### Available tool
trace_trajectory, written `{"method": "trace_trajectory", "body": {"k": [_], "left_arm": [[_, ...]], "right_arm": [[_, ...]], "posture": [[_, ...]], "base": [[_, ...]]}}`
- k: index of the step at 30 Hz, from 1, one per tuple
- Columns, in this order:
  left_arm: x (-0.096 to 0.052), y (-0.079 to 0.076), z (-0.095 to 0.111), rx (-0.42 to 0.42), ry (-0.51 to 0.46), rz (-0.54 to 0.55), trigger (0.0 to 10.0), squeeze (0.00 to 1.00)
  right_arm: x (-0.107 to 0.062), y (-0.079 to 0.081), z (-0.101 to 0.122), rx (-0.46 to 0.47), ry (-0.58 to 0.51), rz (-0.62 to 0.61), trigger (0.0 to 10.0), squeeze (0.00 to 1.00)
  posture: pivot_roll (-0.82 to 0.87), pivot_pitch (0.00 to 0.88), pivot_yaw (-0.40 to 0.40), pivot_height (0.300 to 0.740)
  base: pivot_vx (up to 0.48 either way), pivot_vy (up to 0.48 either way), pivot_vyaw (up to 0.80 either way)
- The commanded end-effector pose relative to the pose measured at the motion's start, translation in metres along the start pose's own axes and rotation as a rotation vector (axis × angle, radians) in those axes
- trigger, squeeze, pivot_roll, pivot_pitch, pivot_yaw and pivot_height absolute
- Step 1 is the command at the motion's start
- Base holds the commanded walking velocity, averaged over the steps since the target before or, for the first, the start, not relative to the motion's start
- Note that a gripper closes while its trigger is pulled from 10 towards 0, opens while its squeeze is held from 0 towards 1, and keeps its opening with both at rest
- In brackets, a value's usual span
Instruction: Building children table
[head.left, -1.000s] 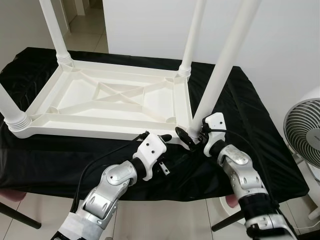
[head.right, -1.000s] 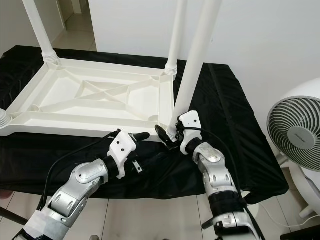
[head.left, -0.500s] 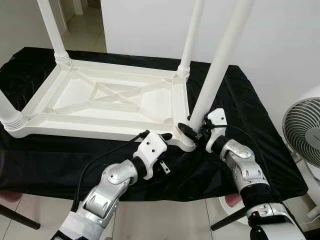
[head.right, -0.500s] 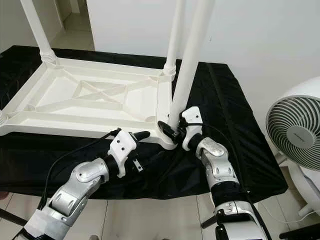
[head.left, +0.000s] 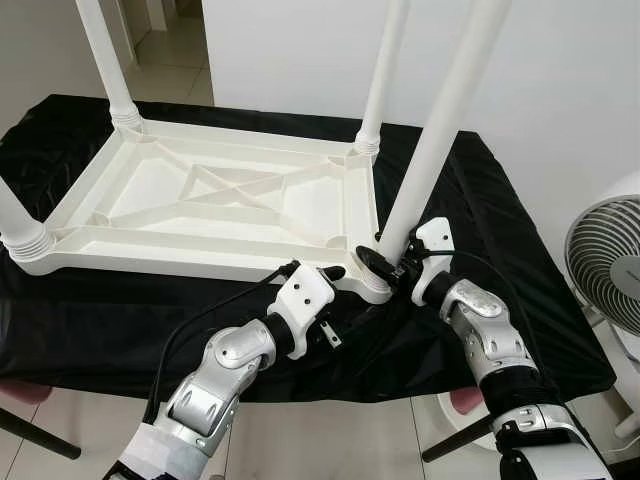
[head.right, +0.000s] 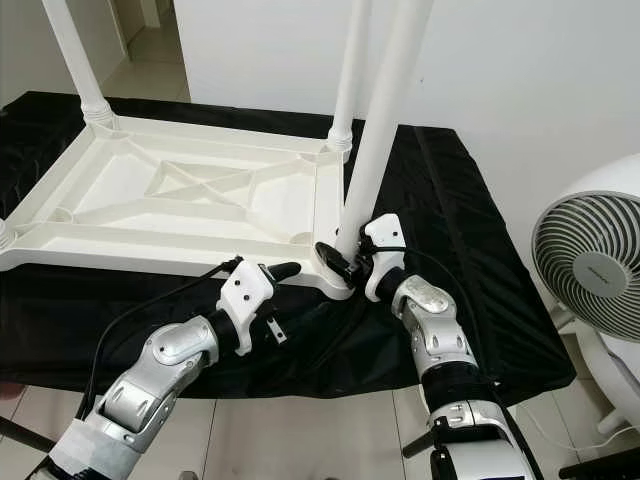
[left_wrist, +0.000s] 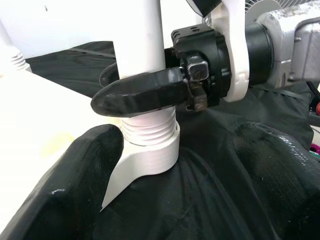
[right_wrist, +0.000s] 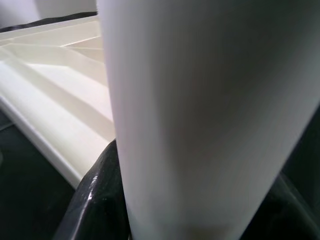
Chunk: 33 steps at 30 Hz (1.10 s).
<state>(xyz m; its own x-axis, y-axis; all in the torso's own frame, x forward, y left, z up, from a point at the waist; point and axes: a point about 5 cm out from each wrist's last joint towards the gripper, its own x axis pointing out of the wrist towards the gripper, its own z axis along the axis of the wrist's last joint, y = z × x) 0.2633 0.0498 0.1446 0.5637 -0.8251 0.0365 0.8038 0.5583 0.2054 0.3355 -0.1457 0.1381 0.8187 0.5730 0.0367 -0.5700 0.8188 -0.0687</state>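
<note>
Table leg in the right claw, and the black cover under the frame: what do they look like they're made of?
The white round table leg looks like moulded plastic: smooth, slightly glossy, with ribbed threads at its base where the right claw grips it. The upturned white tabletop frame seems the same plastic, with cast ribs. The black cover appears to be thin fabric or sheeting; it creases and shines faintly.

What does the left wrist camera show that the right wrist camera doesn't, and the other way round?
Left wrist view alone: the right gripper clamped on the white leg just above its threaded collar, the corner socket it sits in, the black cloth, and the left gripper's own fingers spread apart.

Right wrist view alone: the ribbed underside of the tabletop.

Both: that same leg, seen very close in the right wrist view.
</note>
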Motion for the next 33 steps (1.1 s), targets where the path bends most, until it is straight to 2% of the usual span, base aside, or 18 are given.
{"method": "trace_trajectory", "body": {"k": [1, 6, 9, 12, 16, 17, 18, 24, 29, 30, 31, 32, 33], "left_arm": [[0.001, -0.005, -0.001, -0.01, 0.001, -0.044, 10.0, 0.0], [0.0, -0.005, -0.001, -0.011, 0.004, -0.047, 10.0, 0.0], [0.001, -0.005, -0.001, -0.011, 0.004, -0.048, 10.0, 0.0], [0.001, -0.005, -0.001, -0.011, 0.005, -0.055, 10.0, 0.0], [0.001, -0.006, -0.001, -0.011, 0.005, -0.057, 10.0, 0.0], [0.001, -0.006, -0.001, -0.012, 0.005, -0.059, 10.0, 0.0], [0.002, -0.007, -0.001, -0.013, 0.004, -0.06, 10.0, 0.0], [0.001, -0.007, -0.001, -0.016, 0.004, -0.06, 10.0, 0.0], [0.001, -0.006, -0.001, -0.012, 0.005, -0.057, 10.0, 0.0], [0.001, -0.006, -0.001, -0.01, 0.004, -0.055, 10.0, 0.0], [0.001, -0.006, -0.001, -0.01, 0.004, -0.055, 10.0, 0.0], [0.001, -0.006, 0.0, -0.01, 0.004, -0.054, 10.0, 0.0], [0.001, -0.006, 0.0, -0.01, 0.004, -0.053, 10.0, 0.0]], "right_arm": [[-0.003, 0.005, -0.015, 0.035, 0.059, -0.076, 10.0, 0.0], [-0.001, 0.013, -0.013, 0.079, 0.031, -0.194, 10.0, 0.0], [-0.001, 0.015, -0.013, 0.085, 0.028, -0.225, 10.0, 0.0], [-0.003, 0.018, -0.018, 0.091, 0.039, -0.472, 10.0, 0.0], [-0.004, 0.019, -0.019, 0.08, 0.043, -0.52, 10.0, 0.0], [-0.006, 0.021, -0.022, 0.078, 0.054, -0.606, 10.0, 0.0], [-0.004, 0.029, -0.024, 0.091, 0.057, -0.644, 10.0, 0.0], [0.002, 0.046, -0.022, 0.11, 0.047, -0.613, 10.0, 0.0], [0.002, 0.042, -0.021, 0.104, 0.05, -0.621, 10.0, 0.0], [0.002, 0.041, -0.02, 0.106, 0.043, -0.629, 10.0, 0.3], [0.002, 0.041, -0.02, 0.106, 0.043, -0.629, 10.0, 0.3], [0.003, 0.042, -0.019, 0.115, 0.033, -0.635, 10.0, 1.0], [0.003, 0.043, -0.017, 0.125, 0.018, -0.636, 10.0, 1.0]], "posture": [[0.09, 0.051, -0.067, 0.74], [0.09, 0.052, -0.063, 0.74], [0.09, 0.052, -0.063, 0.74], [0.08, 0.055, -0.058, 0.74], [0.08, 0.055, -0.058, 0.74], [0.08, 0.055, -0.058, 0.74], [0.09, 0.055, -0.06, 0.74], [0.09, 0.053, -0.062, 0.74], [0.1, 0.048, -0.065, 0.74], [0.1, 0.045, -0.067, 0.74], [0.1, 0.045, -0.067, 0.74], [0.1, 0.041, -0.067, 0.74], [0.1, 0.041, -0.067, 0.74]], "base": [[0.0, 0.0, 0.0], [0.0, 0.0, 0.0], [0.0, 0.0, 0.0], [0.0, 0.0, 0.0], [0.0, 0.0, 0.0], [0.0, 0.0, 0.0], [0.0, 0.0, 0.0], [0.0, 0.0, 0.0], [0.0, 0.0, 0.0], [0.0, 0.0, 0.0], [0.0, 0.0, 0.0], [0.0, 0.0, 0.0], [0.0, 0.0, 0.0]]}}
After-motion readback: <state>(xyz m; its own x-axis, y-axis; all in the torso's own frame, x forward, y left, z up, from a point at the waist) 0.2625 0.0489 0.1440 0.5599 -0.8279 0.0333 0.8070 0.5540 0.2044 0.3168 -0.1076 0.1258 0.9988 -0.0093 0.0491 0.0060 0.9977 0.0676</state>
